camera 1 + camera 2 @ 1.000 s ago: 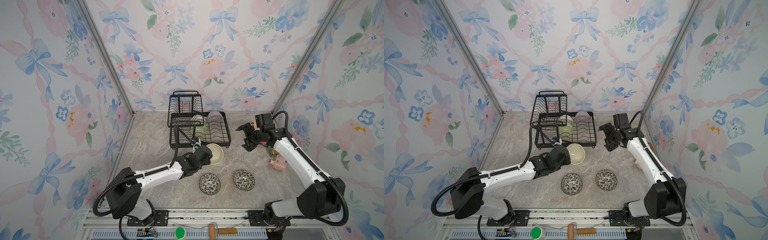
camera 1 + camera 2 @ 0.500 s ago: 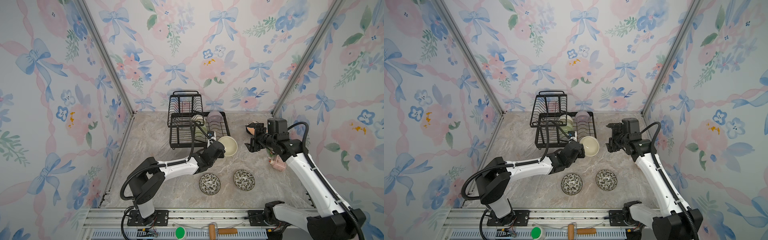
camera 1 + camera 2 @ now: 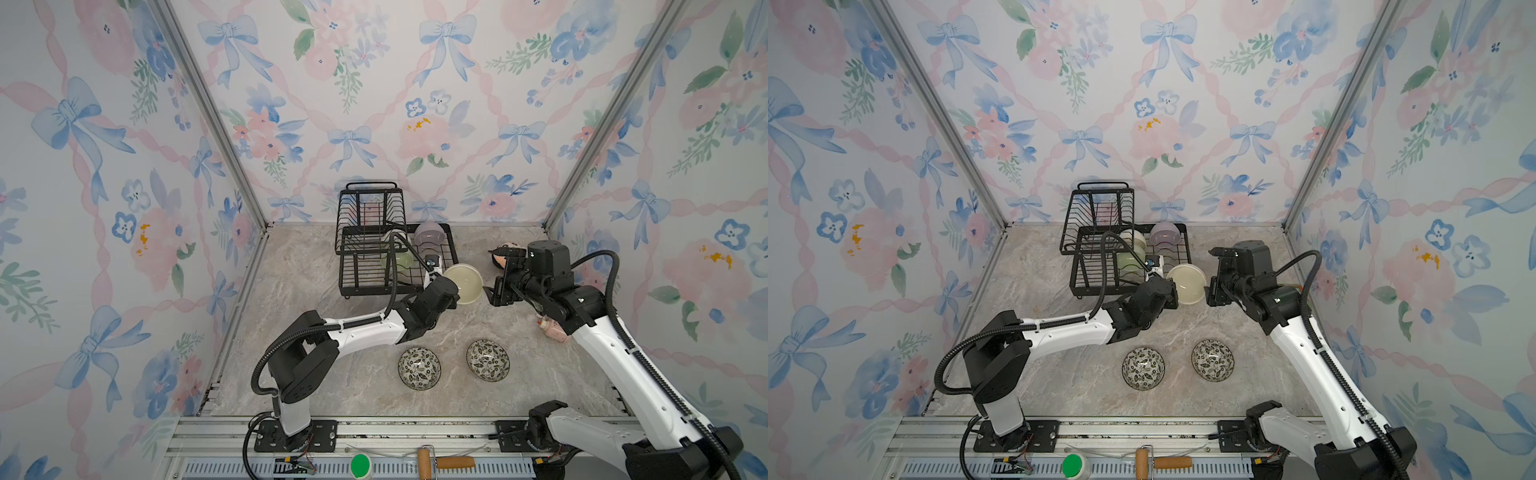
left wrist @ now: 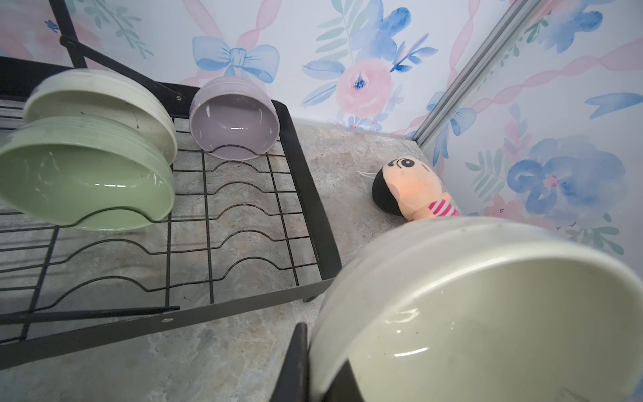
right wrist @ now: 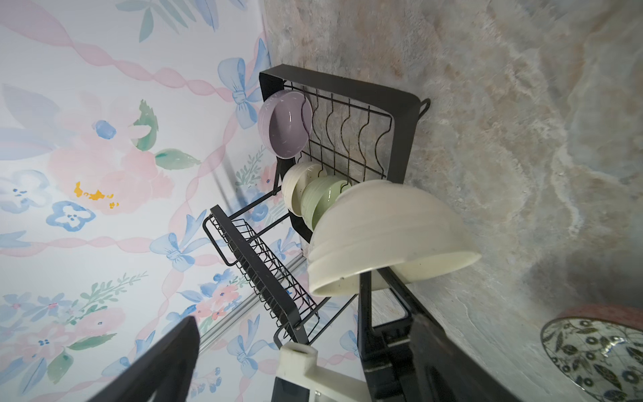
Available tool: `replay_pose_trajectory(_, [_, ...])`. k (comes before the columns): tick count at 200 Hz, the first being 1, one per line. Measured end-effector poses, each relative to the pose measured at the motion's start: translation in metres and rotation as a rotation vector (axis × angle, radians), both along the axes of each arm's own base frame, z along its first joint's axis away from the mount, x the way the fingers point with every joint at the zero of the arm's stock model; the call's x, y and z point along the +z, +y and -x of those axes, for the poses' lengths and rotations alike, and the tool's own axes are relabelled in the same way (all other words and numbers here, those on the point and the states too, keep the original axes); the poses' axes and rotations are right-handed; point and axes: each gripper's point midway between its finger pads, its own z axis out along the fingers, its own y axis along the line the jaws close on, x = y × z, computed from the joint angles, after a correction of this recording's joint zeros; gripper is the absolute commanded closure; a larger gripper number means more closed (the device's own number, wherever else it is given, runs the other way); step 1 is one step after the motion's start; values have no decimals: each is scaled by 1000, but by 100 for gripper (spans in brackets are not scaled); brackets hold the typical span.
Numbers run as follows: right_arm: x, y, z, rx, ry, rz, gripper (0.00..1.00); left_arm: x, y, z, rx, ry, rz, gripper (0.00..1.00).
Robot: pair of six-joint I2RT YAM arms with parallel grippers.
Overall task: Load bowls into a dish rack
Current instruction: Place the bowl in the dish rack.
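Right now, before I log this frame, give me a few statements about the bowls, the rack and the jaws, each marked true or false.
1. The left jaws are shut on the rim of a cream bowl. True.
2. The right jaws grip a patterned bowl. False: they stand open and empty; both patterned bowls sit on the table.
3. Three bowls stand in the dish rack: a second cream bowl, a pale green bowl, a lavender bowl. True.
4. The plush doll lies inside the rack. False: it lies on the table, apart from the rack.
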Motion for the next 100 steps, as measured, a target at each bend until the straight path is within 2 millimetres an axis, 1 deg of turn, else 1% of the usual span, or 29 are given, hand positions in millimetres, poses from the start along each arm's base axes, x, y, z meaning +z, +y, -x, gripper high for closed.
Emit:
replay_pose_trajectory(14, [-3, 8, -4, -3, -2, 7, 1, 1, 0, 0, 6, -7, -2, 100])
replay_pose_trajectory(28, [-5, 15, -11, -13, -12, 11, 1, 2, 1, 0, 9, -12, -7, 100])
replay_pose_trajectory(72, [-6, 25, -33, -68, -55, 30, 22, 5, 4, 0, 22, -21, -10, 100])
replay_pose_trajectory(85, [-5, 25, -39, -86, -70, 36, 30, 9, 6, 0, 30, -29, -6, 100])
replay_pose_trajectory(100, [-4, 28, -42, -94, -82, 36, 35, 15, 8, -1, 41, -40, 3, 100])
